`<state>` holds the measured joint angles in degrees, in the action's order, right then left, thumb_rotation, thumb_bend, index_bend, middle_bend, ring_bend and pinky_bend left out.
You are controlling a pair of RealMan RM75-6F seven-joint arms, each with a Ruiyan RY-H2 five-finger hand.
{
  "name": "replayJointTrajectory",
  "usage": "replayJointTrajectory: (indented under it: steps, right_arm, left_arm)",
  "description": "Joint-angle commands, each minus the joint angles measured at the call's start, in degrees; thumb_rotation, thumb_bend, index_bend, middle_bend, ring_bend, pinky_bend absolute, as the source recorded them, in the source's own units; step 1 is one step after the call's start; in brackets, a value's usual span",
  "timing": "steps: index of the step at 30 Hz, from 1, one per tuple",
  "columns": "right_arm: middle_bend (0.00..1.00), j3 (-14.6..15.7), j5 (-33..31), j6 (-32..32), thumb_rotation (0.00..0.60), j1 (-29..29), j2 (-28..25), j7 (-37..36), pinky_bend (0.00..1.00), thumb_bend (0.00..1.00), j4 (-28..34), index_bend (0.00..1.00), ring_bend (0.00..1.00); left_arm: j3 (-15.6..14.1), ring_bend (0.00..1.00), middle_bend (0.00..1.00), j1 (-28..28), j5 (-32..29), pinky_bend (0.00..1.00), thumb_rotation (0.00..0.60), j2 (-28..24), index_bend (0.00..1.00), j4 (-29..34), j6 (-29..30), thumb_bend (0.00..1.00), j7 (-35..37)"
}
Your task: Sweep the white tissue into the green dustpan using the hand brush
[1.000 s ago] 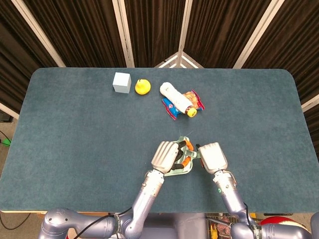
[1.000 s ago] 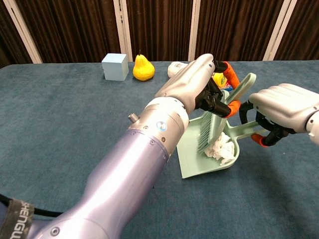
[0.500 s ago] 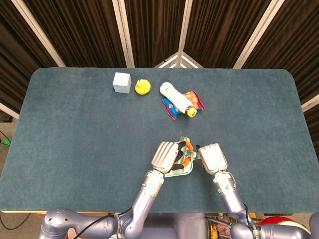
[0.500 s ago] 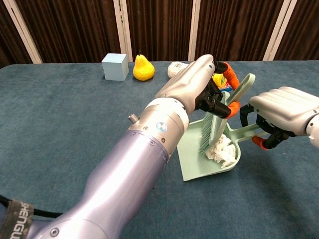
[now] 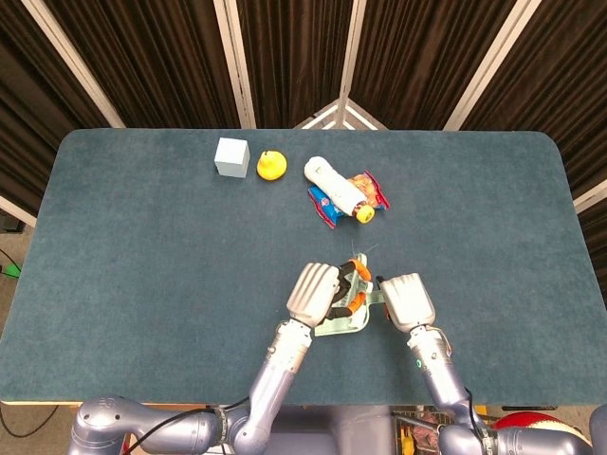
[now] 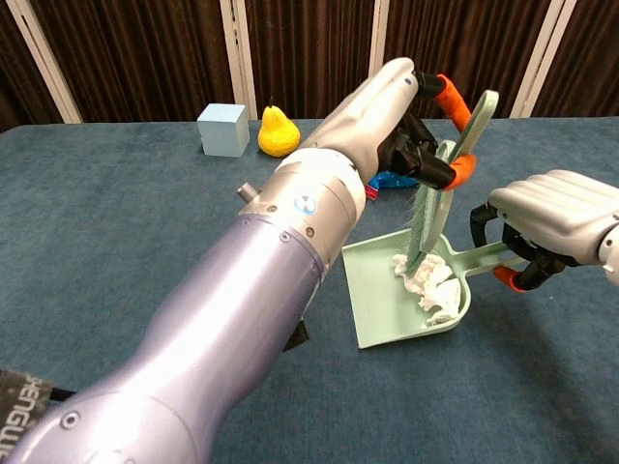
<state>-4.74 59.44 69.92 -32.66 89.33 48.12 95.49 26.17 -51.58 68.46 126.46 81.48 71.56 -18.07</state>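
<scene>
Raised since before, my left hand [image 6: 411, 106] grips the hand brush [image 6: 435, 184]; right hand [image 6: 551, 227] holds the green dustpan [image 6: 382, 290], white tissue [image 6: 430, 285] swept in.

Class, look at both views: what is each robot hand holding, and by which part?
The left robot hand grips the hand brush by its handle; the right robot hand holds the green dustpan by its handle. The white tissue lies inside.
</scene>
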Motion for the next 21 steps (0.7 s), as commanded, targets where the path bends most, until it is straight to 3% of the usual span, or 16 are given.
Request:
replayJointTrajectory:
  steps: [1, 12, 15, 17, 19, 21]
  right_arm:
    - [0.86, 0.1, 0.2, 0.1, 0.6, 0.1, 0.0, -0.2, 0.88, 0.52, -0.1, 0.69, 0.87]
    - [0.86, 0.1, -0.3, 0.3, 0.6, 0.2, -0.1, 0.4, 0.88, 0.52, 0.6, 0.67, 0.87]
    - [0.86, 0.3, -0.6, 0.4, 0.6, 0.2, -0.2, 1.0, 0.88, 0.52, 0.9, 0.48, 0.87]
    - [0.86, 0.3, -1.2, 0.5, 0.6, 0.1, -0.2, 1.6, 0.88, 0.52, 1.2, 0.23, 0.87]
    - [0.86, 0.3, -2.0, 0.3, 0.6, 0.0, -0.1, 2.5, 0.88, 0.52, 1.3, 0.06, 0.87]
    - [0.86, 0.3, -2.7, 0.4, 0.6, -0.1, 0.0, 3.3, 0.88, 0.52, 1.7, 0.0, 0.87]
  left_arm:
    - [0.8, 1.0, 1.0, 0.4, 0.4, 1.0, 0.6, -1.7, 0.76, 2.2, 0.2, 0.57, -0.8]
    - [1.4, 1.0, 1.0, 3.1, 0.8, 1.0, 0.6, -10.7, 0.76, 7.6, 0.5, 0.57, -3.1]
    - [1.1, 1.0, 1.0, 4.3, 0.5, 1.0, 0.6, -13.6, 0.76, 8.4, 0.5, 0.57, -3.3]
    - [0.9, 1.0, 1.0, 4.8, 0.5, 1.0, 0.6, -15.0, 0.76, 8.6, 0.5, 0.57, -3.4]
    - [0.8, 1.0, 1.0, 5.5, 0.3, 1.0, 0.6, -16.6, 0.76, 9.0, 0.6, 0.57, -3.1]
    - [1.0, 1.0, 1.0, 6.3, -0.3, 1.0, 0.6, -18.0, 0.76, 9.7, 0.8, 0.57, -2.6]
